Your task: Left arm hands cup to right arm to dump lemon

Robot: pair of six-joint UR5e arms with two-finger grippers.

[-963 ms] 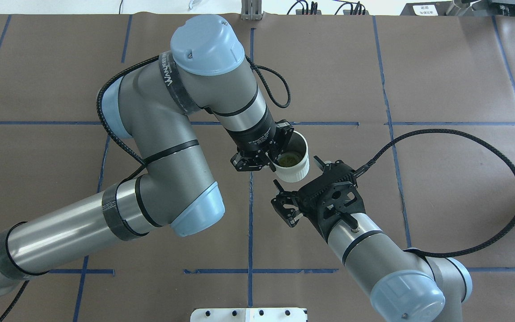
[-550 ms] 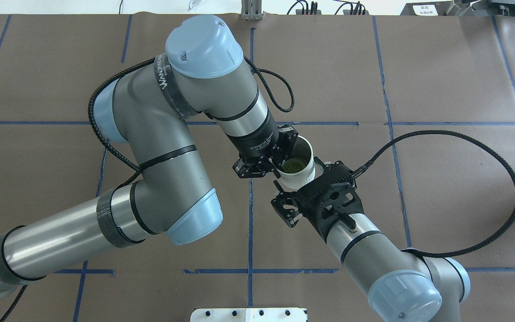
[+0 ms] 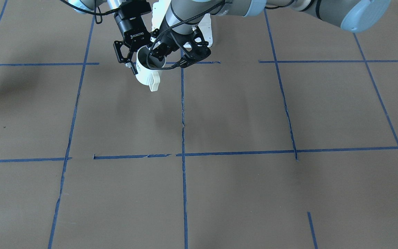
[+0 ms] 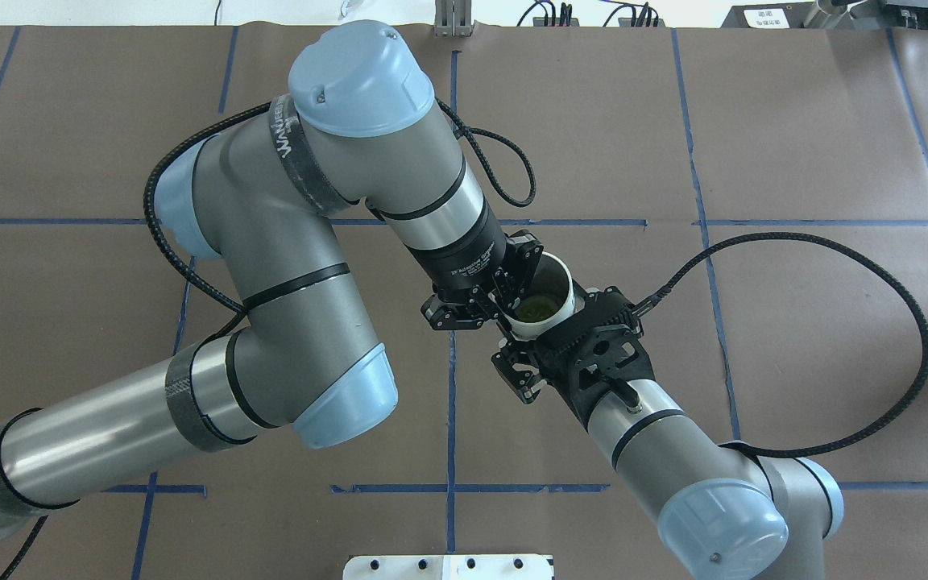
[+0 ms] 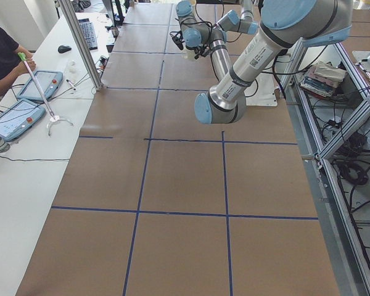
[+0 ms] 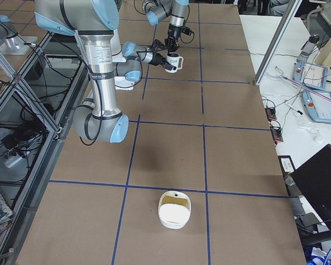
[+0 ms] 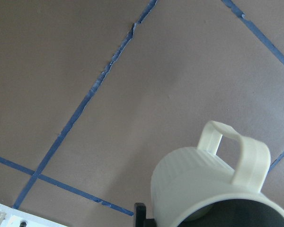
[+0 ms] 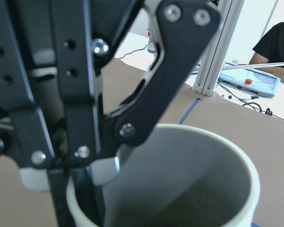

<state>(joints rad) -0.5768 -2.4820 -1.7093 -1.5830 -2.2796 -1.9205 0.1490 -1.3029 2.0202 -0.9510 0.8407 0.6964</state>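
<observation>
Above the brown, blue-taped surface [image 4: 794, 145], the jaws of your left arm [image 4: 271, 242] grip the cup [image 4: 551, 283] by its rim in mid-air, lemon [image 4: 539, 307] inside. The jaws of the right arm [image 4: 673, 451] stand open on either side of the cup's body. By my reading, its grip, the release and the dump are all left to do.

Left arm [image 5: 234, 80], near and large, bends over the counter's [image 5: 185, 179] right edge and extends to the far end. Small white cup [image 5: 189, 54] at its tip. Operator [image 5: 1, 55] past left edge, tablets [image 5: 15, 117] beside.
</observation>
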